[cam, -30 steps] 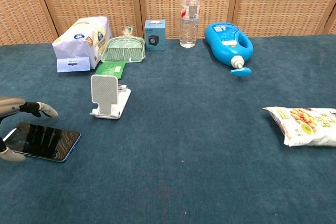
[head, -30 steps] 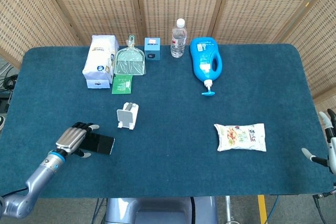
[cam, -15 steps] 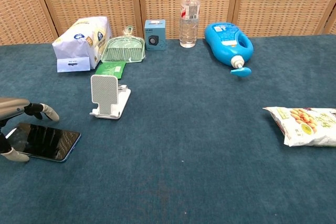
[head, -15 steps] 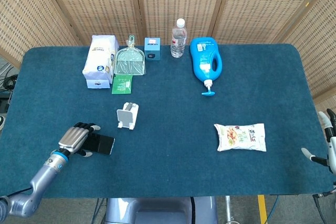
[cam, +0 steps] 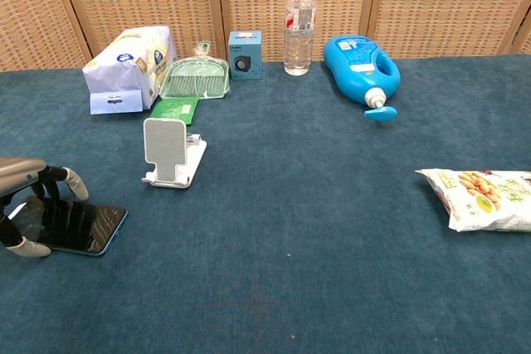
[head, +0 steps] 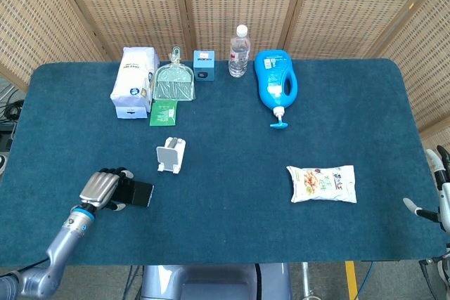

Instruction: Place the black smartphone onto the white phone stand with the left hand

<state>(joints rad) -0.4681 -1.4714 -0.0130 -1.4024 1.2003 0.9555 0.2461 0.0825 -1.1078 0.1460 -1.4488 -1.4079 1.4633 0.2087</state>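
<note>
1. Left hand (head: 103,189) has its fingers (cam: 73,181) curled down over the black smartphone (cam: 73,226), thumb at its near edge.
2. Phone's lying flat near the table's (head: 232,230) front-left corner.
3. White phone stand (cam: 170,152) sits just behind it, not touching.
4. Right hand (head: 437,191) is off the right edge, fingers spread, holding nothing.

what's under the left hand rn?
The black smartphone, flat on the blue table. Left hand arches over its left end, fingers straddling it. Contact with the phone's edges is hidden.
</note>
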